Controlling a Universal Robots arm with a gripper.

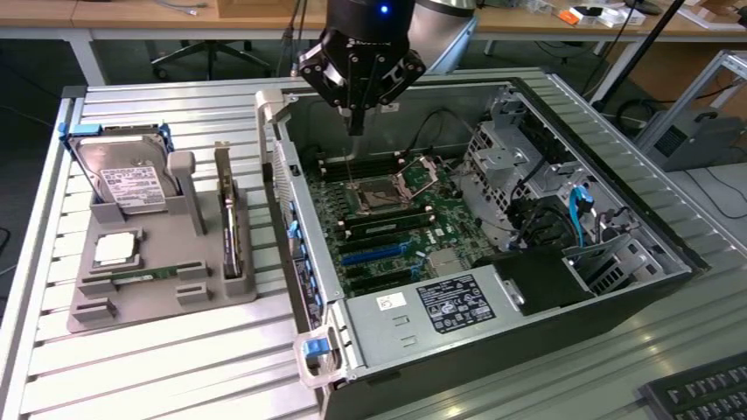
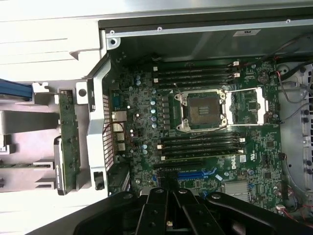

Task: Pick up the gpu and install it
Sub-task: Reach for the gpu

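Pincer [image 1: 356, 122] clenched shut on nothing, hanging at the top centre of the exterior view over the open computer case [image 1: 607, 328], its tips pointing down at the motherboard [image 1: 386, 249]. Out at the exterior view's left, the gpu [image 1: 230, 229] stands on edge in a slot of the grey holder [image 1: 140, 302] on the bench [image 1: 175, 376]. That probably leaves its top edge free for a grasp, and it sits just beside the case wall, not yet picked up.
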